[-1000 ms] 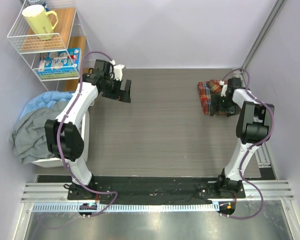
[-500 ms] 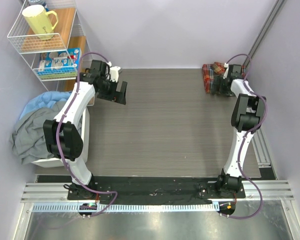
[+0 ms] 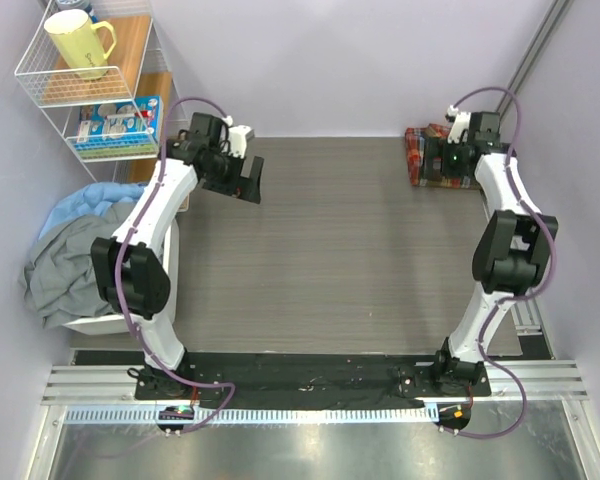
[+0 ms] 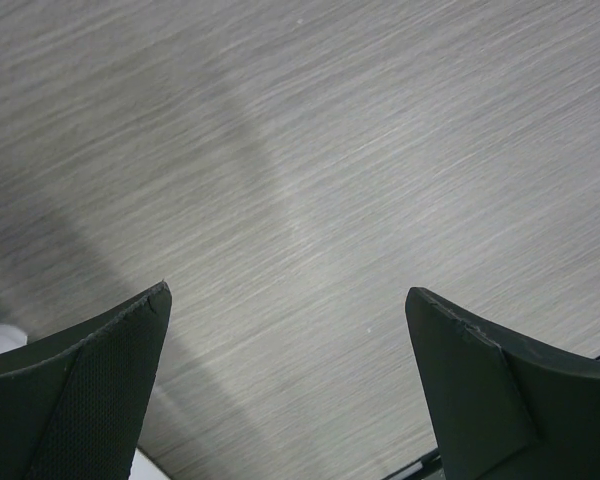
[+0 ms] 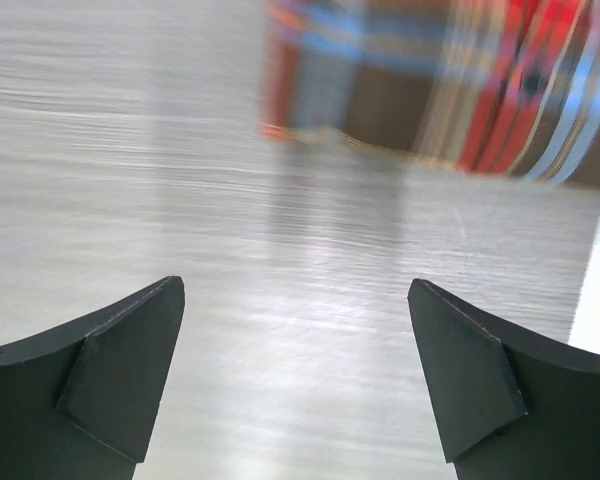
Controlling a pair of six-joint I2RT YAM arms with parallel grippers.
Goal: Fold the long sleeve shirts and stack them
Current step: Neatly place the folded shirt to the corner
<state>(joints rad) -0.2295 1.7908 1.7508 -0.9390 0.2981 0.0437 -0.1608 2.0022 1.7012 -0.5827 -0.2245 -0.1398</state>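
Note:
A folded plaid shirt point(image 3: 417, 152) in red, dark and yellow tartan lies at the far right corner of the table. It shows blurred at the top of the right wrist view point(image 5: 430, 90). My right gripper point(image 3: 435, 168) hovers at the shirt's near edge. It is open and empty point(image 5: 295, 288), with bare table between its fingers. My left gripper point(image 3: 248, 180) is open and empty over the far left of the table, and only table top shows between its fingers point(image 4: 288, 292).
A wire shelf point(image 3: 40, 75) at the far left holds a yellow mug point(image 3: 75, 40) and a printed box point(image 3: 115, 125). A white bin point(image 3: 100, 322) with blue and grey clothes point(image 3: 65, 255) stands left of the table. A metal rail point(image 3: 528, 305) runs along the right edge.
The plaid shirt has moved from the mid-right of the table to the far right corner along with my right gripper. My left gripper has shifted only slightly.

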